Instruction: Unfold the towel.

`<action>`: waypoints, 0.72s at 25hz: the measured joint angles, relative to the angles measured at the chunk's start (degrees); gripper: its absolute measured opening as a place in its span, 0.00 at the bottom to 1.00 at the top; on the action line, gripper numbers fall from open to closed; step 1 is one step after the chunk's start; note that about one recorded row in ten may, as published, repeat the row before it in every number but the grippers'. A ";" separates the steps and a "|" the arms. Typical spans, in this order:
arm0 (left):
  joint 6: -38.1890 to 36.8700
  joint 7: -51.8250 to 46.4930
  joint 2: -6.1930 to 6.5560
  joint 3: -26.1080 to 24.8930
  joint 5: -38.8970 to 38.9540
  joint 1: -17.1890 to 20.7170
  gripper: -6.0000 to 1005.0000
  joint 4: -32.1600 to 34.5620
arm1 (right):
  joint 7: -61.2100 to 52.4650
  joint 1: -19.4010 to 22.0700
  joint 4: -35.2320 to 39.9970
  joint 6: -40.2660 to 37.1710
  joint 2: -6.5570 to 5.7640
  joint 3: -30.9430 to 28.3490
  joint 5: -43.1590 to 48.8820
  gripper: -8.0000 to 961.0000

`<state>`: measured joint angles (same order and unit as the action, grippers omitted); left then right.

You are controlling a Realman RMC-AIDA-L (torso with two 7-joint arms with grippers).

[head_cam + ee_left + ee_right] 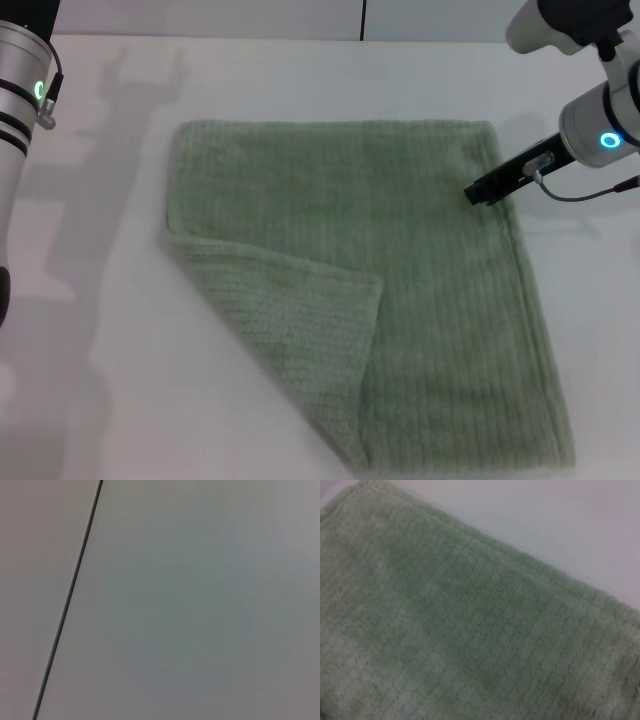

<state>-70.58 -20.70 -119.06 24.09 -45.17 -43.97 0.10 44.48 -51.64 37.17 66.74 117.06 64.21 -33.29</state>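
Observation:
The sage-green towel lies flat on the white table in the head view. Its near-left corner is folded over diagonally onto the rest of the cloth and shows a paler ribbed underside. My right gripper is at the towel's far right edge, low over the cloth, its black tip pointing left. The right wrist view shows the towel close up with its hemmed edge against the white table. My left arm stands at the far left, away from the towel; its gripper is out of view.
The white table has bare room to the left of the towel and beyond it. A dark vertical seam marks the wall behind. The left wrist view shows only a pale flat surface with a dark line.

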 joint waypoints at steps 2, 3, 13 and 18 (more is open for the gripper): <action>-0.21 -0.24 0.02 0.15 -0.30 0.02 0.83 -0.02 | 1.07 -0.28 -1.14 -0.84 -0.09 -0.11 -0.02 0.01; -0.21 -0.24 0.02 0.15 -0.30 0.02 0.83 -0.02 | 1.07 -0.28 -1.14 -0.84 -0.09 -0.11 -0.02 0.01; -0.28 -0.30 -0.04 0.42 -0.36 -0.10 0.83 -0.19 | 3.21 -1.53 -4.94 -2.80 -0.94 -0.13 -0.02 0.01; -0.47 -0.31 -0.03 0.41 -0.36 -0.22 0.83 -0.21 | 3.94 -1.61 -5.23 -2.93 -0.97 -0.17 -0.11 0.01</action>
<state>-71.06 -21.00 -119.09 24.51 -45.53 -44.20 -0.11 48.42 -53.25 31.94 63.81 116.10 64.04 -33.39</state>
